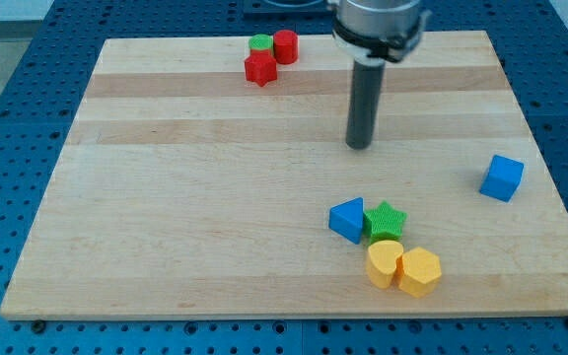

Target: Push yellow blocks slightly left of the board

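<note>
Two yellow blocks lie side by side near the view's bottom, right of centre: a yellow heart and a yellow hexagon, touching each other. A green star sits just above the heart and touches a blue triangle on its left. My tip stands on the board well above this cluster, apart from every block.
A blue cube sits near the board's right edge. At the view's top a green cylinder, a red cylinder and a red star are clustered. The wooden board lies on a blue perforated table.
</note>
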Robot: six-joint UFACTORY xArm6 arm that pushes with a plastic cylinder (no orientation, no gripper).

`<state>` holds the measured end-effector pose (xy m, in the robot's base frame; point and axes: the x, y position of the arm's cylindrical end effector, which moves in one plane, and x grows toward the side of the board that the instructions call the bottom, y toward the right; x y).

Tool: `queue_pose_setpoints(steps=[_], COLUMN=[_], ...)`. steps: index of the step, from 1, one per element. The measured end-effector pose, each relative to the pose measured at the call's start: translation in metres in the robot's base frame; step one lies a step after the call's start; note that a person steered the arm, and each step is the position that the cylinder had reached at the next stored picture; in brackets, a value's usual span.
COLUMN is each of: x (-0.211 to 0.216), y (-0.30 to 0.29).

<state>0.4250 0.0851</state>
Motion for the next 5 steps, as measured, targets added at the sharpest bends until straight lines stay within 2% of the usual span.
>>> queue_pose_setpoints(steps=[4,5], x=[0.132,0.160], y=[0.083,0.078])
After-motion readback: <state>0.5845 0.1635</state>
